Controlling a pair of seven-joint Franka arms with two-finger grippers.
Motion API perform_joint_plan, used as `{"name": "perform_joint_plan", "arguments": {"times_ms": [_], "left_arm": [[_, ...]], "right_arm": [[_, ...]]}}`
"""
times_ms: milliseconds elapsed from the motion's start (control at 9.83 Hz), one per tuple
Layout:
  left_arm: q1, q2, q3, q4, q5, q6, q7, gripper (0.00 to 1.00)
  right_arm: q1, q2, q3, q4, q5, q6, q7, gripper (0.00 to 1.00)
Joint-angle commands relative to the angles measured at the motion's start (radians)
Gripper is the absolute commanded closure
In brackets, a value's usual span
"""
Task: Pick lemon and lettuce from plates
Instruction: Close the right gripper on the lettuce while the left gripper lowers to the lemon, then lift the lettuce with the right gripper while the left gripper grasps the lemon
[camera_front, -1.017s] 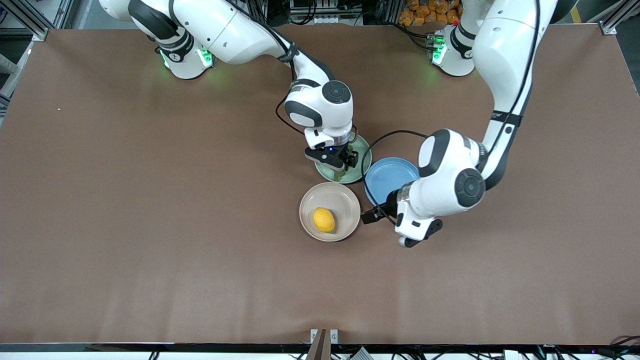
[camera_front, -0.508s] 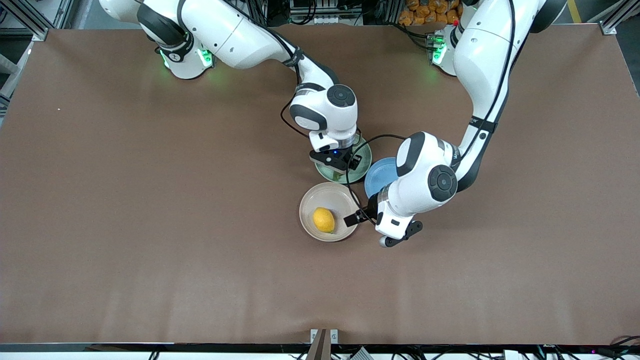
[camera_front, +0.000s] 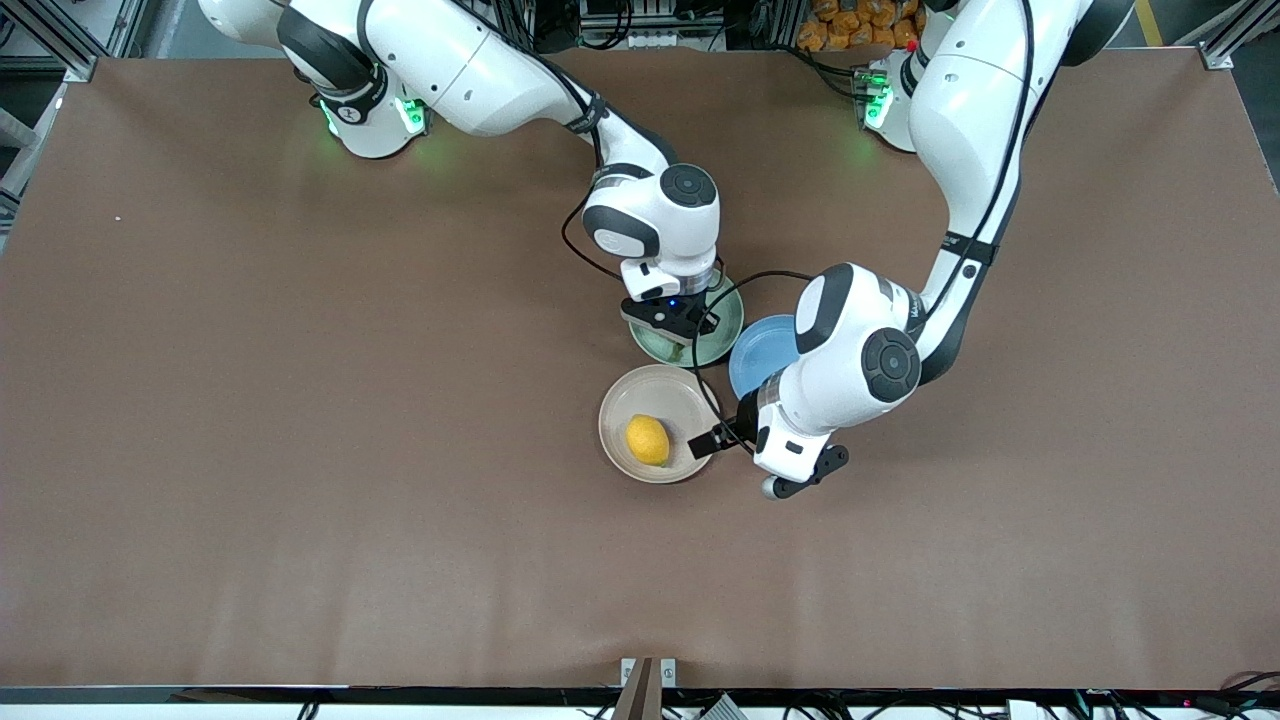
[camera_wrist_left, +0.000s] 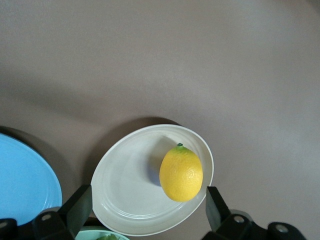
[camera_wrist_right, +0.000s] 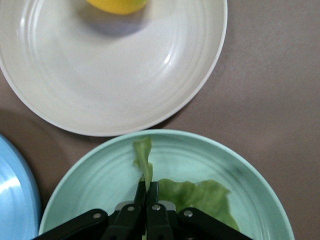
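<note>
Left wrist view: smooth oval lemon (camera_wrist_left: 181, 173).

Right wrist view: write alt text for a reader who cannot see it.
The right gripper has its fingers shut on the lettuce, pinching the leaf near its stem on the mint green plate. Beside that plate sits the beige plate with the lemon partly in view at the frame's edge, and a sliver of a blue plate shows too.
</note>
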Motion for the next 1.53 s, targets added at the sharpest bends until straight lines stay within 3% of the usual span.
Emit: {"name": "perform_joint_plan", "arguments": {"times_ms": [0,203,305,508,712,1017,1220,1424], "left_arm": [[0.000,-0.001,0.007,0.026,-0.025,0.002,-0.014,0.00],[-0.003,-0.002,0.007,0.026,-0.025,0.002,-0.014,0.00],[-0.003,-0.001,0.007,0.026,-0.025,0.002,-0.014,0.00],[-0.013,0.013,0.007,0.025,-0.025,0.024,-0.016,0.00],[-0.055,0.043,0.005,0.025,-0.025,0.089,-0.021,0.00],[-0.147,0.108,0.013,0.025,-0.023,0.218,-0.074,0.00],[-0.165,0.138,0.014,0.025,-0.023,0.286,-0.088,0.00],[-0.178,0.175,0.016,0.025,-0.022,0.353,-0.102,0.00]], "right_arm": [[-0.036,-0.064,0.058,0.008,-0.014,-0.154,-0.038,1.00],[-0.169,-0.167,0.207,0.007,0.043,-0.313,-0.154,1.00],[-0.239,-0.272,0.239,0.007,0.165,-0.400,-0.290,1.00],[-0.319,-0.424,0.218,0.001,0.326,-0.503,-0.428,1.00],[-0.442,-0.542,0.204,0.001,0.425,-0.623,-0.615,1.00],[-0.617,-0.639,0.128,-0.004,0.505,-0.700,-0.904,1.00],[-0.721,-0.653,0.062,-0.011,0.531,-0.727,-1.112,1.00],[-0.859,-0.653,0.059,-0.054,0.531,-0.718,-1.318,1.00]]}}
